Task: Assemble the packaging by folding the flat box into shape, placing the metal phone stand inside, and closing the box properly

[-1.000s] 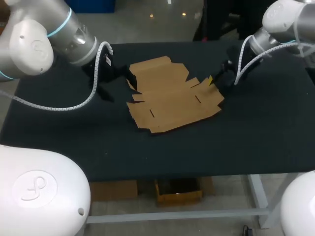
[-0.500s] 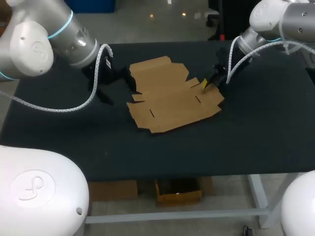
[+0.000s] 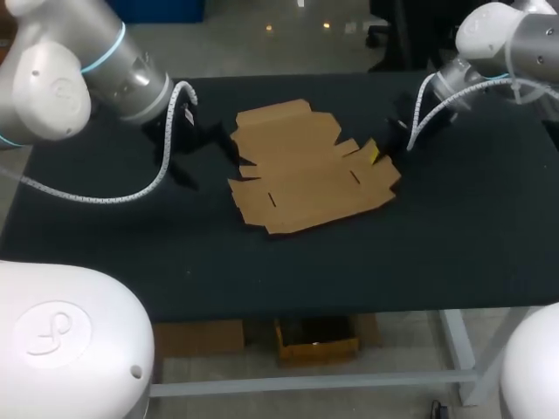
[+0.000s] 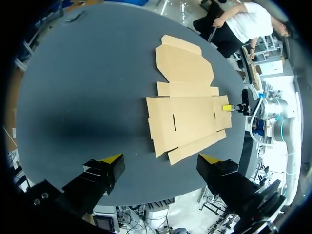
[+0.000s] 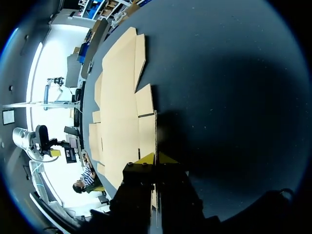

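Note:
A flat brown cardboard box [image 3: 306, 179] lies unfolded on the black table [image 3: 262, 262], also seen ahead of my left gripper [image 4: 187, 109]. My right gripper [image 3: 376, 150] is at the box's right edge; in the right wrist view its yellow tips [image 5: 156, 158] are pressed together on a thin side flap [image 5: 155, 131] standing on edge. My left gripper [image 4: 161, 158] hangs wide open above bare table, left of the box [image 3: 188, 144], touching nothing. No metal phone stand shows in any view.
Bare black tabletop surrounds the box on all sides, widest toward the left and right sides. My left arm's white cable [image 3: 105, 194] hangs low over the table's left part.
My right gripper has closed its fingers on the box's right flap, and the box has shifted slightly to the right. My left arm has hardly moved.

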Controlling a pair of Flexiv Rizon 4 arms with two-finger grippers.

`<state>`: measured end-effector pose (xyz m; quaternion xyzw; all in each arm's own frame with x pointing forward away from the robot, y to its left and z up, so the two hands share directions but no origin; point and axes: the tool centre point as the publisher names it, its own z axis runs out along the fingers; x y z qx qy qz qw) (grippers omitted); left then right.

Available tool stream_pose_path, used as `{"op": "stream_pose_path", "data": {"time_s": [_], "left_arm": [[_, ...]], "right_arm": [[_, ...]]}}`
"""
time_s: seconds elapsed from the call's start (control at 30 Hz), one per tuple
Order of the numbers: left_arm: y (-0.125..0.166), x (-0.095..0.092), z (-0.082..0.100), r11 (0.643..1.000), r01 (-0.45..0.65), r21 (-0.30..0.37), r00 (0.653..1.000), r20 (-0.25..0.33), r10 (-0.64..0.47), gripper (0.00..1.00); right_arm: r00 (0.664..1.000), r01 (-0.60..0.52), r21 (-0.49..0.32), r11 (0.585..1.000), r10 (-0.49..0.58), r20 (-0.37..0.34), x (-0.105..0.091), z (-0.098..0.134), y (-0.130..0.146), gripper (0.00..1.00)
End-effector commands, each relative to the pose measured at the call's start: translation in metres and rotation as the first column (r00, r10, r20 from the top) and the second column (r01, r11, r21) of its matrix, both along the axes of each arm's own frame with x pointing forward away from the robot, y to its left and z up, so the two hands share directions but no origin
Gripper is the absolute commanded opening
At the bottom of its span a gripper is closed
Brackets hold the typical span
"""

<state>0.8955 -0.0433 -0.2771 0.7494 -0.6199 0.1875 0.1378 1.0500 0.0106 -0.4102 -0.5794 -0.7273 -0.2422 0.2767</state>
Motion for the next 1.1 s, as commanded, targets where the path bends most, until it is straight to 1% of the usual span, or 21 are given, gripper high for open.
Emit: {"op": "stream_pose_path", "data": {"time_s": [0.03, 0.2, 0.27, 0.5, 0.83, 0.97, 1.0, 1.03, 1.07, 1.1], "left_arm": [[0.004, -0.004, -0.002, 1.0, 0.001, -0.004, 1.0, 0.0, -0.001, 1.0], [0.006, -0.007, -0.005, 1.0, 0.004, -0.011, 1.0, -0.006, -0.004, 1.0], [0.007, -0.008, -0.005, 1.0, 0.004, -0.013, 1.0, -0.007, -0.004, 1.0], [0.009, -0.011, -0.007, 1.0, 0.007, -0.023, 1.0, -0.007, -0.007, 1.0], [0.012, -0.014, -0.006, 1.0, 0.011, -0.028, 1.0, -0.001, -0.011, 1.0], [0.012, -0.015, -0.006, 1.0, 0.013, -0.028, 1.0, -0.001, -0.013, 1.0], [0.012, -0.015, -0.006, 1.0, 0.013, -0.028, 1.0, -0.001, -0.013, 1.0], [0.012, -0.015, -0.006, 1.0, 0.013, -0.028, 1.0, -0.001, -0.013, 1.0], [0.012, -0.016, -0.006, 1.0, 0.012, -0.029, 1.0, -0.001, -0.012, 1.0], [0.012, -0.016, -0.006, 1.0, 0.012, -0.029, 1.0, -0.001, -0.012, 1.0]], "right_arm": [[0.994, 0.083, 0.027, 0.996, -0.085, 0.074, -0.027, 0.002, -0.004, 0.0], [0.986, 0.134, 0.042, 0.99, -0.137, 0.091, -0.045, 0.007, 0.002, 0.0], [0.983, 0.149, 0.064, 0.987, -0.155, 0.098, -0.053, 0.01, 0.004, 0.0], [0.973, 0.196, 0.059, 0.979, -0.202, 0.111, -0.073, 0.014, 0.012, 0.0], [0.954, 0.266, 0.086, 0.96, -0.275, 0.122, -0.095, 0.01, 0.007, 0.0], [0.955, 0.265, 0.099, 0.959, -0.275, 0.113, -0.1, 0.008, 0.007, 0.0], [0.955, 0.264, 0.102, 0.959, -0.275, 0.111, -0.1, 0.007, 0.007, 0.25], [0.955, 0.265, 0.104, 0.959, -0.276, 0.108, -0.101, 0.007, 0.007, 0.41], [0.955, 0.265, 0.106, 0.958, -0.276, 0.105, -0.101, 0.007, 0.007, 0.47], [0.956, 0.266, 0.11, 0.958, -0.277, 0.1, -0.102, 0.007, 0.006, 0.76]]}}
